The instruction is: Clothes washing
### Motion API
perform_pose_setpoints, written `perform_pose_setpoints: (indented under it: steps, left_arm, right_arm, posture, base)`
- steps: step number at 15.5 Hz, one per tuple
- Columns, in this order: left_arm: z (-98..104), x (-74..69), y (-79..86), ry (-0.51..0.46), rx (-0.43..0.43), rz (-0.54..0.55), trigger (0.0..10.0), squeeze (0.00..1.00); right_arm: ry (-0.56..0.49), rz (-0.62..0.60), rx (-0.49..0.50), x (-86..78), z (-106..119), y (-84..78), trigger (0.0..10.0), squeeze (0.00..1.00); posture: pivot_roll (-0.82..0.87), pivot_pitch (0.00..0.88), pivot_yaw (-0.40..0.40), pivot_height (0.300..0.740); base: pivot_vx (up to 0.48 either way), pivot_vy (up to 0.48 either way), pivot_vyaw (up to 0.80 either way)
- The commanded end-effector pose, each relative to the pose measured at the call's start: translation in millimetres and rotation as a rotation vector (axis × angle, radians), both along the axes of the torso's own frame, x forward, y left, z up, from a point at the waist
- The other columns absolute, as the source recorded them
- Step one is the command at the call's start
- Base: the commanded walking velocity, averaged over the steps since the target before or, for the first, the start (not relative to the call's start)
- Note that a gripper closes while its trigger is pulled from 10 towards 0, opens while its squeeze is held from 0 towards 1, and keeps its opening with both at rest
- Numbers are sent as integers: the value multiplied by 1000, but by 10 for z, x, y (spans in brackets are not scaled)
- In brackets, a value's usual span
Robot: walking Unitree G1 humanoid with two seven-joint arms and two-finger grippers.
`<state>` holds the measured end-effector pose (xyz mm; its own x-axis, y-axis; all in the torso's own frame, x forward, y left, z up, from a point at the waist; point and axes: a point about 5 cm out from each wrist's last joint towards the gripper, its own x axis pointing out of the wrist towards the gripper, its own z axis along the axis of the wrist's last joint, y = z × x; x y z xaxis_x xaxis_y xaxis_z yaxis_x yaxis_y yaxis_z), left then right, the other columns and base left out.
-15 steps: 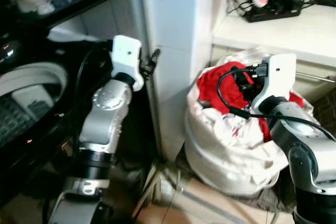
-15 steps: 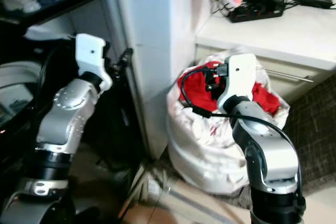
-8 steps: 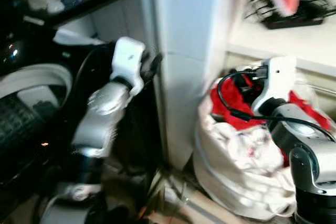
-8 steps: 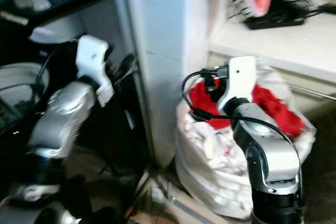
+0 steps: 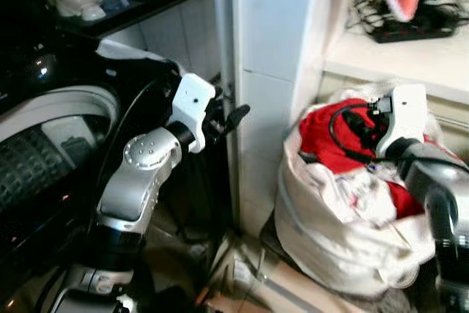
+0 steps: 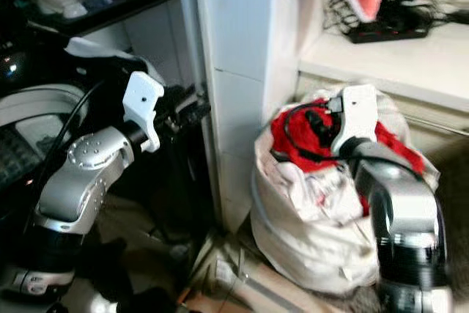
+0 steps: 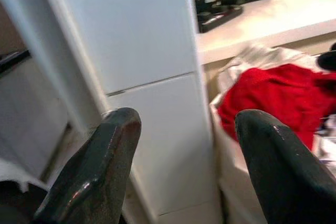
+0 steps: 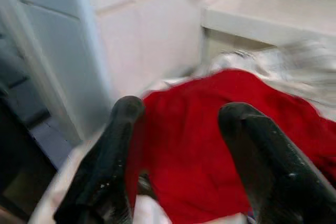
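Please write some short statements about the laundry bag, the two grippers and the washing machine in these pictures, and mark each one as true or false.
1. The white laundry bag holds a red garment. True.
2. The right gripper is shut on the red garment. False: its fingers are open above it and hold nothing.
3. The left gripper is open and empty, near the white pillar. True.
4. The washing machine stands to the right of the bag. False: it is on the robot's left.
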<state>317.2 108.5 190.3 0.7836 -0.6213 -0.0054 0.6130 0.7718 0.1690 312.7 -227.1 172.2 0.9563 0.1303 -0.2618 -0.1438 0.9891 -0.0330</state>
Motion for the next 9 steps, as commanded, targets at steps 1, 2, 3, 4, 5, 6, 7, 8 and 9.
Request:
perform_pose_setpoints:
  steps: [1,2,3,4,5,6,7,8,9]
  left_arm:
    - [40,-5,10,-6,8,-9,10000,0]
    - [42,-9,20,-7,20,-11,10000,0]
    - [62,-16,37,-3,22,-13,10000,0]
    - [74,-19,43,-2,21,-14,10000,0]
    - [88,-16,54,-4,23,-12,10000,0]
    - [103,-9,66,-11,21,0,10000,0]
    - [122,2,75,-21,15,24,10000,0]
    - [130,8,78,-25,13,35,10000,0]
    - [155,30,97,-31,-3,95,10000,0]
  right_arm:
    - [-5,2,5,46,0,-66,10000,1000]
    - [16,-8,6,99,-52,-143,10000,1000]
    - [59,-36,16,197,-155,-290,10000,1000]
    - [75,-48,18,242,-197,-353,10000,1000]
    - [83,-64,33,303,-216,-405,10000,1000]
    - [86,-77,39,351,-229,-447,10000,1000]
    - [87,-92,27,388,-234,-487,10000,1000]
    - [86,-99,18,403,-234,-505,10000,1000]
    - [52,-103,-6,433,-161,-484,10000,1000]
  posture:
    - [-21,0,85,740]
    - [-19,0,84,740]
    - [-10,0,84,740]
    - [-10,0,84,740]
    - [5,0,87,740]
    - [12,0,89,740]
    - [20,0,89,740]
    - [20,0,89,740]
    - [43,0,76,740]
  base:
    - [0,0,0]
    - [0,0,0]
    - [0,0,0]
    - [0,0,0]
    - [0,0,0]
    - [0,0,0]
    - [0,0,0]
    - [0,0,0]
    - [0,0,0]
